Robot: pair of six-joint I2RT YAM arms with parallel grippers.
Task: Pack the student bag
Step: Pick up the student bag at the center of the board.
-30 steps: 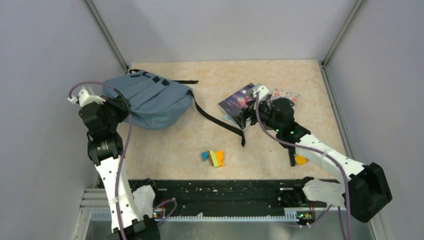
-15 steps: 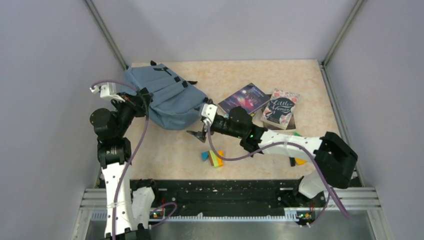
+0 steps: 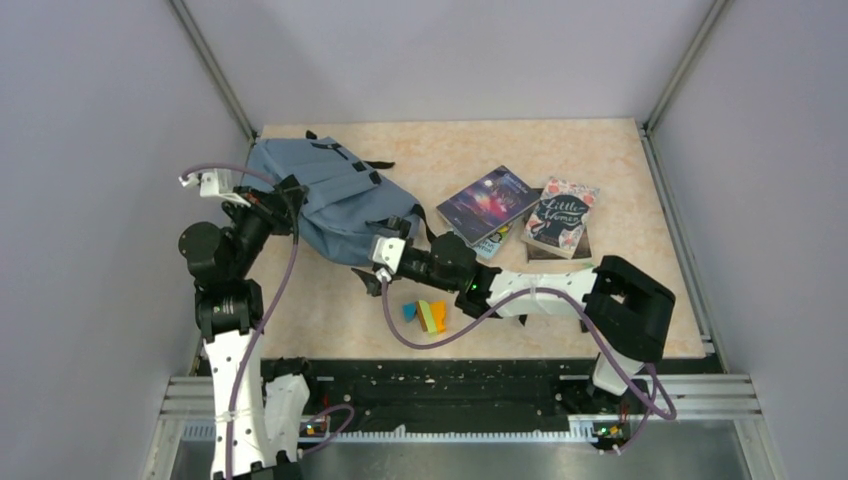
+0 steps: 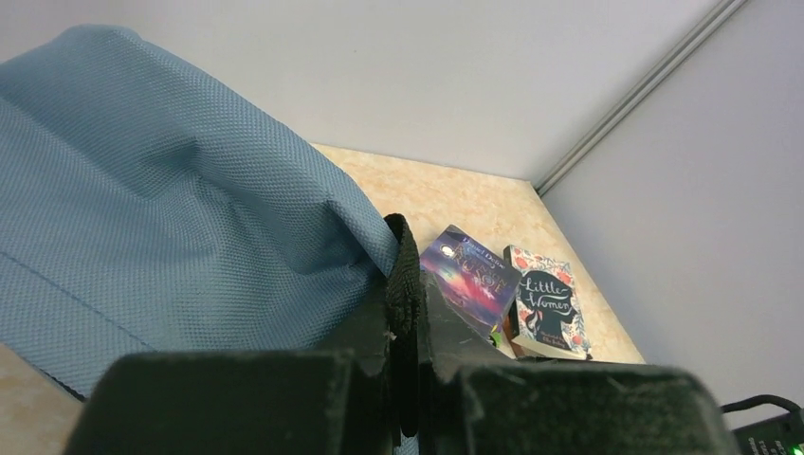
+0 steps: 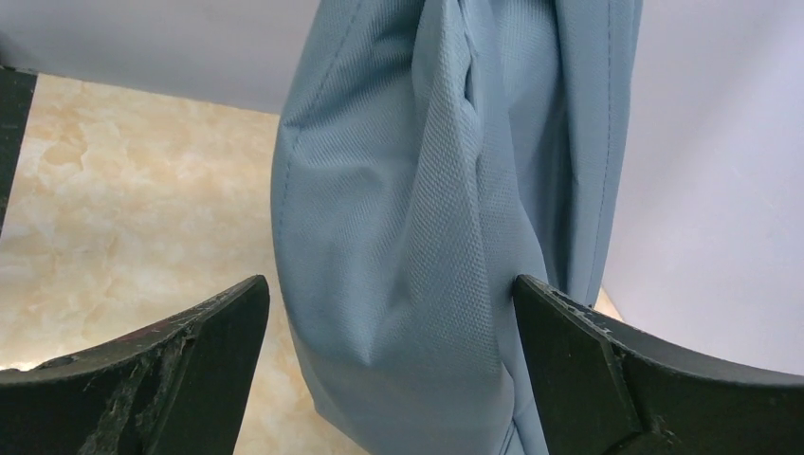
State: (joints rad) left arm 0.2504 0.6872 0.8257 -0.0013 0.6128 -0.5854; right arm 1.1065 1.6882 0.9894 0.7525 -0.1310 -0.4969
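The slate-blue student bag (image 3: 330, 205) lies at the back left of the table, its left side raised. My left gripper (image 3: 291, 194) is shut on a black webbing strip (image 4: 404, 275) at the bag's edge; blue fabric (image 4: 161, 227) fills the left half of the left wrist view. My right gripper (image 3: 364, 266) is open at the bag's near right corner. In the right wrist view a fold of the bag (image 5: 417, 218) hangs between the open fingers (image 5: 578, 351), close to the right one. Two books, a purple one (image 3: 489, 203) and "Little Women" (image 3: 560, 216), lie to the right.
Small coloured blocks (image 3: 427, 315) lie on the table just in front of my right arm. Another book shows under the purple one (image 3: 491, 243). The books also show in the left wrist view (image 4: 545, 308). Grey walls close in the table on three sides.
My right arm has swung left from the books across the table to the bag's near corner. My left gripper has lifted the bag's left edge and pulled the bag up and to the right.
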